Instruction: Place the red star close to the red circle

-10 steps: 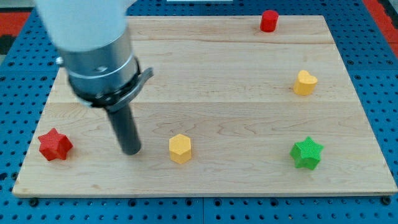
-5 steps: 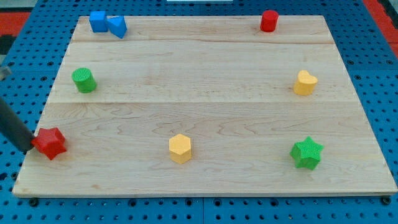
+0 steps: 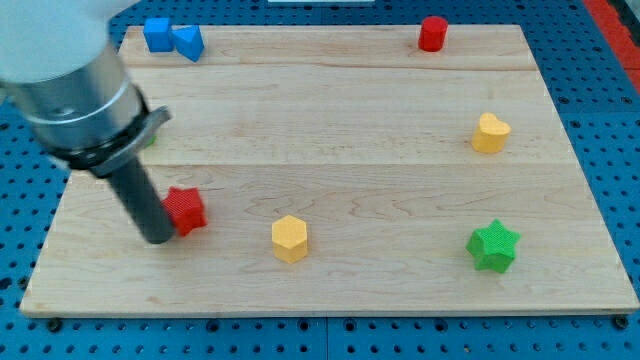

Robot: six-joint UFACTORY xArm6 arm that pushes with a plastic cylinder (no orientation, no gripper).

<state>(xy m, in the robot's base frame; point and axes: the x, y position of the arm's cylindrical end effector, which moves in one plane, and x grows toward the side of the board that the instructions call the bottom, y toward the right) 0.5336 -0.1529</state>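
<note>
The red star [image 3: 186, 209] lies on the wooden board [image 3: 350, 170], left of centre and towards the view's bottom. My tip [image 3: 158, 238] touches the star's left side. The red circle [image 3: 432, 33] stands at the board's top edge, right of centre, far from the star. The arm's grey body hides the upper left part of the board.
A yellow hexagon [image 3: 289, 239] sits just right of the star. A yellow heart [image 3: 490, 133] is at the right, a green star [image 3: 494, 246] at the bottom right. Two blue blocks [image 3: 172, 37] sit at the top left. The green cylinder is hidden behind the arm.
My tip went to the star's left side at the board's left edge, then pushed the red star rightwards and slightly up, towards the yellow hexagon.
</note>
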